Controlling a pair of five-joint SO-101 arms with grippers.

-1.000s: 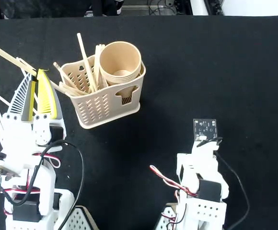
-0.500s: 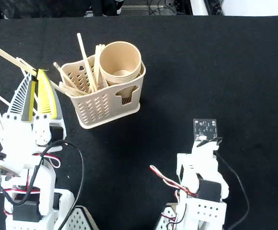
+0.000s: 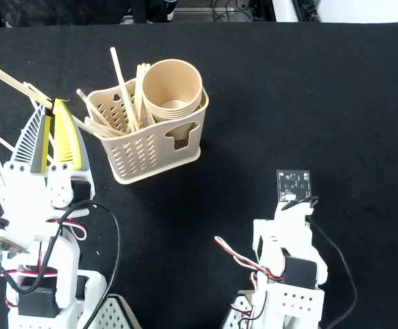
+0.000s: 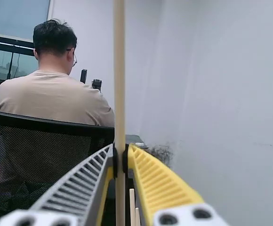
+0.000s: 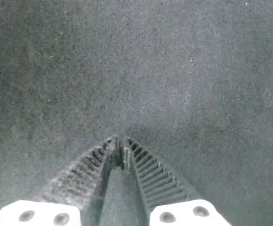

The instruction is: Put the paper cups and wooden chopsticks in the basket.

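High view: the left fingers (image 3: 51, 104) are pressed together on a single chopstick (image 3: 10, 80). It sticks out past their tips on the side away from the basket (image 3: 151, 147). On the other side it runs on toward the basket's near wall; whether it touches there cannot be made out. The basket stands on the black bench (image 3: 322, 103) just beside these fingers. More chopsticks (image 3: 122, 86) lean upright in the end nearer the fingers, and a stack of paper cups (image 3: 173, 86) sits in the end farther from them. The right arm (image 3: 288, 253) is folded low, well apart from the basket.

Left wrist view: the left fingers (image 4: 121, 151), one grey and one yellow, pinch the chopstick (image 4: 119, 70) between their tips, and it rises straight beyond them.

Right wrist view: the right fingers (image 5: 121, 141) are closed tip to tip with nothing between them, pointing down at the bare bench (image 5: 197, 70) close beyond their tips.
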